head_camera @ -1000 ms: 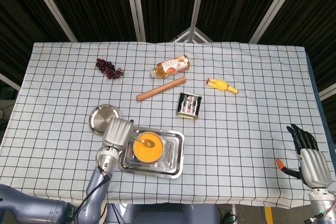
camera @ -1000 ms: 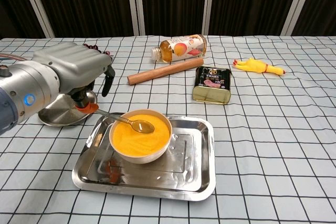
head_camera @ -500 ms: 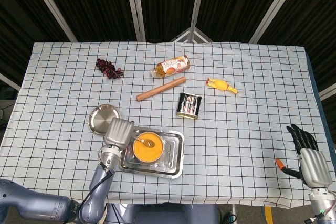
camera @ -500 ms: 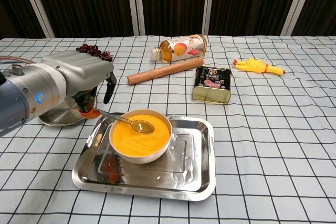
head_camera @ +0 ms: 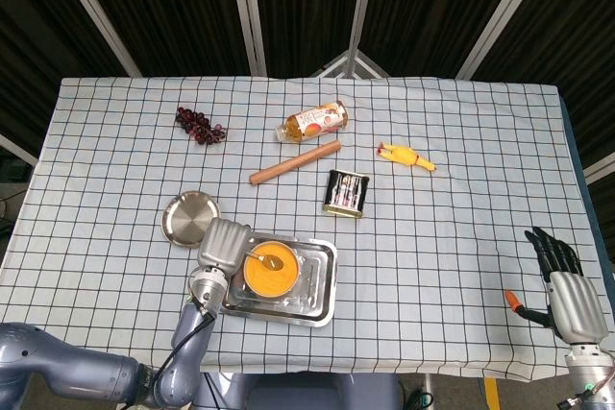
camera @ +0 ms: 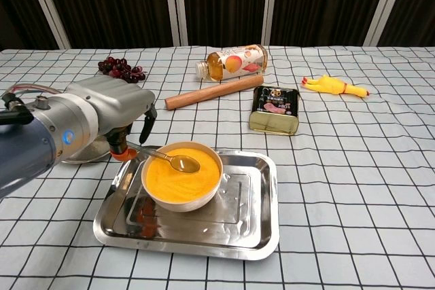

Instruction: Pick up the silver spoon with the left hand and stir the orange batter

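While left hand (camera: 112, 110) reaches for spoon (camera: 175, 160) handle | bowl end rests in batter (camera: 178, 180)

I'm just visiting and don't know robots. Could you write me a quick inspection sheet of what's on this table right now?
Surface: checked tablecloth.
Job's things: silver spoon in orange batter; bowl on steel tray.
Clutter: grapes, bottle, wooden rod, tin, rubber chicken, metal lid.
Hands: left hand reaches for the spoon's handle; right hand idle at the table edge.
Cables: thin cable over the left arm.
Surroundings: dark curtains.
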Available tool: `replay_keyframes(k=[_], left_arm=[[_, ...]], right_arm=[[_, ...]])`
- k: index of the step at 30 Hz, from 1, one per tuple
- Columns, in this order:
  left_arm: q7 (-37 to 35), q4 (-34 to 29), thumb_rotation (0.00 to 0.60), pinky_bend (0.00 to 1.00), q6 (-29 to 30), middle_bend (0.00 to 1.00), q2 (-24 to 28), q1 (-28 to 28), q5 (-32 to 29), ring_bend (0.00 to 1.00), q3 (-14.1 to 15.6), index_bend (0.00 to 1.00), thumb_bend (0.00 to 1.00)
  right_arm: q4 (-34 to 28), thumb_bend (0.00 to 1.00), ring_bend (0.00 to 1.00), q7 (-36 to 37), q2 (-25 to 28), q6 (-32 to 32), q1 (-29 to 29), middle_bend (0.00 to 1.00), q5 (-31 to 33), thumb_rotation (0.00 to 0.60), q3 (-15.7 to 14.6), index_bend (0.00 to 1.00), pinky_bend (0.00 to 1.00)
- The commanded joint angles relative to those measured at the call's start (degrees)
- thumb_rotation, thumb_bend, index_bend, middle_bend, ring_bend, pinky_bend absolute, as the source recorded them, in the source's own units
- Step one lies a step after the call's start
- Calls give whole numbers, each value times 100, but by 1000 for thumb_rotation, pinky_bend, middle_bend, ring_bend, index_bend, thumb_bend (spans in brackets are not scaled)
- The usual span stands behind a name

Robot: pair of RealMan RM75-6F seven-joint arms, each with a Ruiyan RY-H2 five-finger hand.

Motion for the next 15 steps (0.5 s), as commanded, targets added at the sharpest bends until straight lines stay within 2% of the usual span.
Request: replay_keyframes(k=[1,15], left_arm=[[-8,22,600,1000,11,1000,-10,-21,-13,1000,16,491,478],[-125,94,600,1000,41,1000,-66,-138,-39,1000,125,512,517]], right_arm=[[0,339,0,0,0,1,-1,0,-1,600,-1,0,0],[5,339,0,-6,-5,-2,1,0,-3,600,-3,0,0]])
